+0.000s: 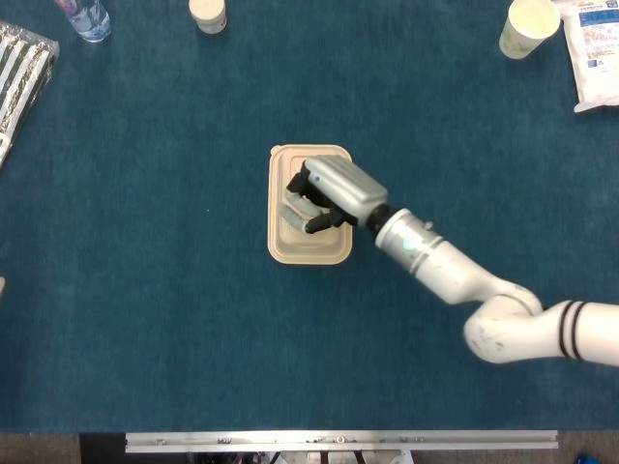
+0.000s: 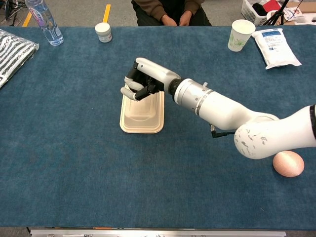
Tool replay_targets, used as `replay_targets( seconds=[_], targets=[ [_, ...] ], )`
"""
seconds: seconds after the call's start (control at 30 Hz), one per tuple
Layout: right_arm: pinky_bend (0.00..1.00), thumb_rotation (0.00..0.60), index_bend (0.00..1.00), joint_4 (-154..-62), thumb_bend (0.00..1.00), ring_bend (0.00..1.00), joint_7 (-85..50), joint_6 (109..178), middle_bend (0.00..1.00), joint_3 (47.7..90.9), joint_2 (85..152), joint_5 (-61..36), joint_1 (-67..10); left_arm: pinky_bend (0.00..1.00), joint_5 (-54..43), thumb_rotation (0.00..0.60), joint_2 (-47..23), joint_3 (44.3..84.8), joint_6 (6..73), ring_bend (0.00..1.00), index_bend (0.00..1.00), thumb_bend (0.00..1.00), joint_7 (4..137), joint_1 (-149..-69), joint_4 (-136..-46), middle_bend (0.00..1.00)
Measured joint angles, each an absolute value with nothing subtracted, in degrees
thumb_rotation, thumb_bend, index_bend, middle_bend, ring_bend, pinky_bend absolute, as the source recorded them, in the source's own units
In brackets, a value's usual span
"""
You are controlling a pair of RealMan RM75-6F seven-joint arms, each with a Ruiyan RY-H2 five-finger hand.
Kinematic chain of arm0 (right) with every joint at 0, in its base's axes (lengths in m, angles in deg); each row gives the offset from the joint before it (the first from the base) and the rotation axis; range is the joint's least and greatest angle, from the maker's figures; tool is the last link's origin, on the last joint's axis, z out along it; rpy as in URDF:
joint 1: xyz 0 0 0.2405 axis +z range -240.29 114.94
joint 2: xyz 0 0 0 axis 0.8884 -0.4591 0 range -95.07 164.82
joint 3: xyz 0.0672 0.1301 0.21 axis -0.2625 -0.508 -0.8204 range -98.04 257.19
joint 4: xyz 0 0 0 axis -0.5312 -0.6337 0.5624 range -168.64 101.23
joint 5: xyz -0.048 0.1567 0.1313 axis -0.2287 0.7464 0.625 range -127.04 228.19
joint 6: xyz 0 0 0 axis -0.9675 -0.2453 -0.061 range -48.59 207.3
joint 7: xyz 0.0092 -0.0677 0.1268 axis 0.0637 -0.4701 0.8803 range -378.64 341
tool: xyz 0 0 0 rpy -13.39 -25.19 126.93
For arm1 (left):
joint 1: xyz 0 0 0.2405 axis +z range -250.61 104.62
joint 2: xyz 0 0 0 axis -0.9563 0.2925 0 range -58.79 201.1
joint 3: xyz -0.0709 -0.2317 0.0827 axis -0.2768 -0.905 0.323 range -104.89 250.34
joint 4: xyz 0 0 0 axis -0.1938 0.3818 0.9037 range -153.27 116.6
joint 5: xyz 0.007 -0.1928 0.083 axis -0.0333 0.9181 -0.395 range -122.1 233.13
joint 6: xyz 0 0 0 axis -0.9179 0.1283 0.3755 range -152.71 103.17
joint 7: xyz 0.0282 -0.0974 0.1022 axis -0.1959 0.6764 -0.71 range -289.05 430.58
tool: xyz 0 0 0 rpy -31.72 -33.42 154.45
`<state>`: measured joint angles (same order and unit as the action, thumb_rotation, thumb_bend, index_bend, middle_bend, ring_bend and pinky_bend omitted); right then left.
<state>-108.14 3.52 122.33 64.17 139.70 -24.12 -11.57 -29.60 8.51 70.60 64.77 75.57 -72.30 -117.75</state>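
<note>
- Beige tray lies on the blue cloth, under my right hand.
- Fingers curled in, holding nothing, over the tray's far end.
- Pink ball sits near right.

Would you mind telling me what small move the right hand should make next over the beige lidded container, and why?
Probably lift the right hand away to the right. In the chest view it seems to hover above the far end of the beige container, fingers curled in with nothing in them, so it has no contact or hold. The container lies flat on the blue tablecloth.
</note>
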Motion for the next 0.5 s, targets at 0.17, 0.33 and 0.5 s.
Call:
replay_targets(
  seconds=[0.17, 0.33, 0.5],
  targets=[
    [0.94, 0.600, 0.97, -115.1, 0.43, 0.89, 1.8, 126.0, 0.88, 65.5, 132.8, -25.7, -14.7, 0.12, -29.8, 0.600, 8.5, 70.5, 64.0, 0.15, 0.31, 0.15, 75.7, -72.9, -117.2, 0.23],
    [0.84, 0.600, 0.84, -122.1, 0.43, 0.76, -3.5, 131.4, 0.78, 68.0, 123.8, -27.2, -19.5, 0.12, -30.3, 0.600, 8.4, 70.3, 62.9, 0.15, 0.31, 0.15, 75.6, -73.9, -116.6, 0.23],
    [0.71, 0.600, 0.68, -127.9, 0.42, 0.65, -12.0, 138.3, 0.67, 71.1, 115.8, -28.4, -25.0, 0.12, -30.7, 0.600, 8.2, 70.2, 61.9, 0.15, 0.31, 0.15, 75.2, -74.9, -116.3, 0.23]
  ],
)
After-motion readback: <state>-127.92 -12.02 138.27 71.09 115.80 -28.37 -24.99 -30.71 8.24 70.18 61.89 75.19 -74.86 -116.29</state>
